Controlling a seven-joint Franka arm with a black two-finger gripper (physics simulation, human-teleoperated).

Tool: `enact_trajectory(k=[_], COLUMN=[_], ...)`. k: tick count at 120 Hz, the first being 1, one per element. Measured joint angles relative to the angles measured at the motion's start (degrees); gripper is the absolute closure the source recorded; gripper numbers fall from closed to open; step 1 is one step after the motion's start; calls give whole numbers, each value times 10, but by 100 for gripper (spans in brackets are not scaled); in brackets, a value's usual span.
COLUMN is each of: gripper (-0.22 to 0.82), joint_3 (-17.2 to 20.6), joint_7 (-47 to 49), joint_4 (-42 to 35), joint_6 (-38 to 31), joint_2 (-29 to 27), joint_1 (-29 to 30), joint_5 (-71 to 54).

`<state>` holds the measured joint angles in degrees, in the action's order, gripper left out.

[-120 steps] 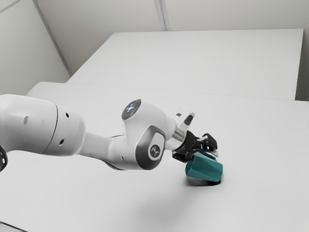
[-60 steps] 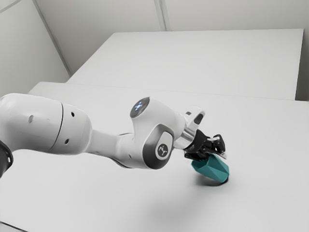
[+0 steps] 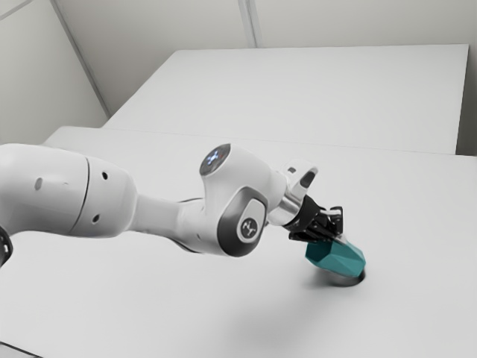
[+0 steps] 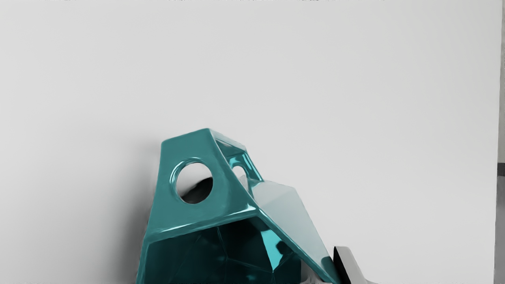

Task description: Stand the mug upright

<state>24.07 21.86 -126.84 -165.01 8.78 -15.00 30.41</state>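
Exterior view, lower right: mug tilted, at or just above table; gripper pinching its wall. Step in hand, I judge: righting. Next: turn base downward, settle gently, release.

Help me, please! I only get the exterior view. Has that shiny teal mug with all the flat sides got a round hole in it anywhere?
Observer: Yes. The wrist view shows a round hole through one flat face of the glossy teal faceted mug.

Operator: Cool! Can you peek inside it too?

Observer: I can. Its open mouth is turned toward the wrist camera, enough to show a dark teal inside.
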Motion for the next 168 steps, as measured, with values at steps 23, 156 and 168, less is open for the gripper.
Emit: enact_trajectory(k=[23,156,168], gripper=[78,79,79], joint_3=[-22,-184,-185], joint_7=[3,17,16], joint_4=[-2,-12,-40], joint_6=[60,495,503], joint_2=[-46,-192,-211], joint_1=[-1,24,40], joint_5=[-3,-351,-359])
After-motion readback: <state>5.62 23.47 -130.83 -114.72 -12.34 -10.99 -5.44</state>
